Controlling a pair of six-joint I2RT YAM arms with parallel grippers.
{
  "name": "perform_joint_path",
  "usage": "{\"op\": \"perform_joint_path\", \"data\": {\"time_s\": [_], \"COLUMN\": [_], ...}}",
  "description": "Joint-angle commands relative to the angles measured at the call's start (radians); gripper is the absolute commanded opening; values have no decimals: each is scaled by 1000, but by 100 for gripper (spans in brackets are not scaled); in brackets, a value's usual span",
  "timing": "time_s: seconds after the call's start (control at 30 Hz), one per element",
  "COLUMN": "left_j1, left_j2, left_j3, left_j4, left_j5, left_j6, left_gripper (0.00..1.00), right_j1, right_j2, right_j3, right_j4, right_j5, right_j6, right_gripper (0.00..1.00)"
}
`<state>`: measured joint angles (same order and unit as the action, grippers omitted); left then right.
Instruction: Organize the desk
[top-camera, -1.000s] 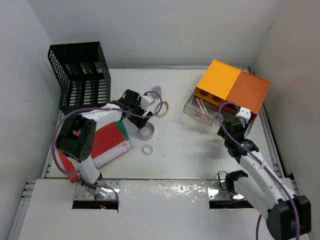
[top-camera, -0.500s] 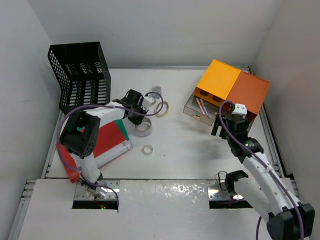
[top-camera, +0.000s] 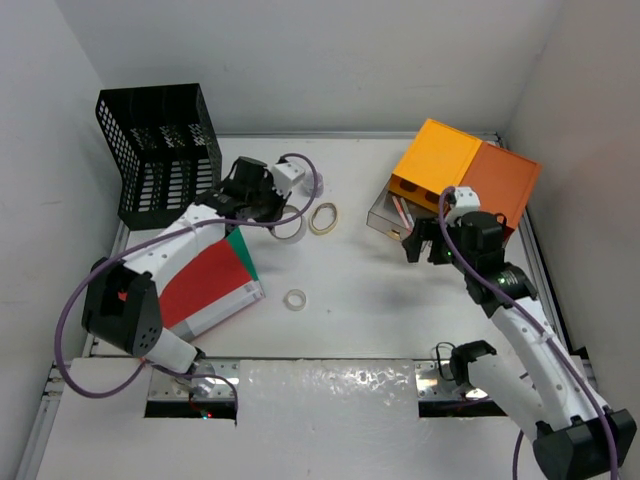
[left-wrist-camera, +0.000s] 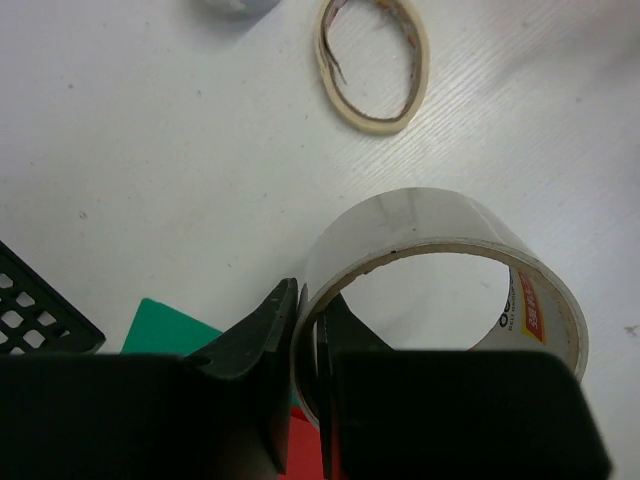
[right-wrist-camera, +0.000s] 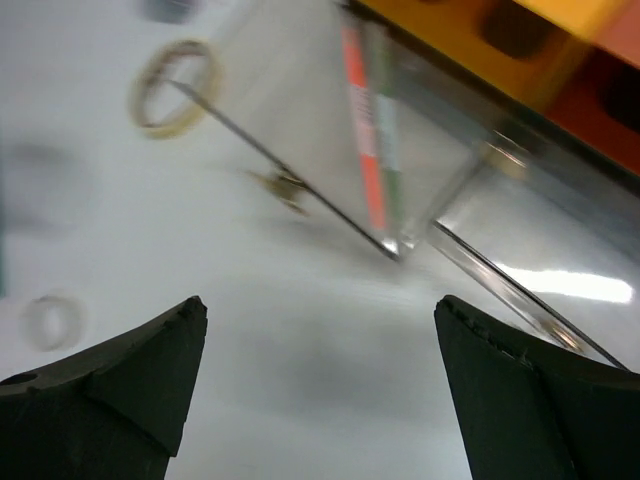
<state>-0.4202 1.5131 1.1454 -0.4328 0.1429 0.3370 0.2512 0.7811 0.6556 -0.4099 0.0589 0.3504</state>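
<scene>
Left gripper: pinched shut on the tape roll's wall, one finger inside, one outside.
Right gripper: jaws stood wide, held nothing, near the clear drawer.
Desk: white, lay under both arms.
Tan ring: lay on desk beyond the roll, apart.
</scene>
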Motion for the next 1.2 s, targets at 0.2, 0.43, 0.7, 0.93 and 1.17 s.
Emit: {"op": "perform_joint_path", "data": {"time_s": [0.2,0.43,0.7,0.93,1.17], "left_j1": [-29,-42,-51,-51,-51], "left_j2": [-129,-154,-177,-214,-223], "left_j3": [66,66,51,30,13], "left_j4": [-24,-34,-32,-26,-32], "left_j5": [126,144,150,164,169], "left_j6": [-12,-1,0,8,20], "left_gripper": [0,0,0,0,0], "right_j1": [140,290,358,373,375], "right_j2": [204,401,587,711,712], "right_j3": [148,193,274,326,325], "right_j4": [462,672,737,749,744], "right_j5": [-542,-545,-513,-475,-455], "right_j6": [85,173,209,236,248], "right_gripper": [94,96,96,89,31]}}
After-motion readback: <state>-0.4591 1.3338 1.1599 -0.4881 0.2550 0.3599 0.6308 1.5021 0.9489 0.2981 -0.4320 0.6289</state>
